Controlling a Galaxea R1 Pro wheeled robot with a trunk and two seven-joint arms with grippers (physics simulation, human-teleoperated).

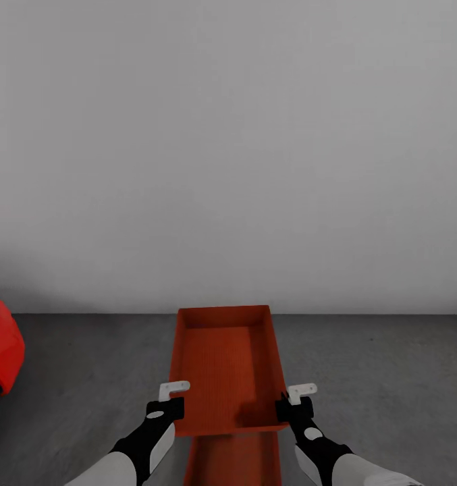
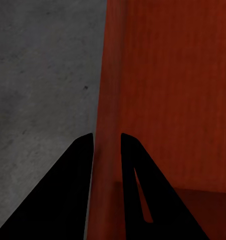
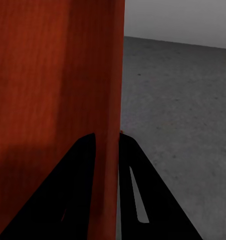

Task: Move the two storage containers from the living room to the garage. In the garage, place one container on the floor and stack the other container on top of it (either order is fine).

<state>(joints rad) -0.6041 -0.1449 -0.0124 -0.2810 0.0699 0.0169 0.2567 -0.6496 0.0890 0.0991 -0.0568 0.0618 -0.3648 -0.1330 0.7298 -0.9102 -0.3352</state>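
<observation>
Claws grip the upper container point(image 1: 225, 364) by its long side walls near the end closest to the robot: the left claw point(image 1: 169, 403) pinches the left wall, the right claw point(image 1: 290, 403) the right wall, each with one finger inside and one outside. Beneath it shows a second container point(image 1: 233, 460) on the concrete floor point(image 1: 377, 378). Both are plain orange-red, open-topped, unmarked. A red car point(image 1: 0, 351) sits at left.

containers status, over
Left gripper and right gripper shut on upper container side walls. Lower container beneath, on garage floor. Red car left, clear.
</observation>
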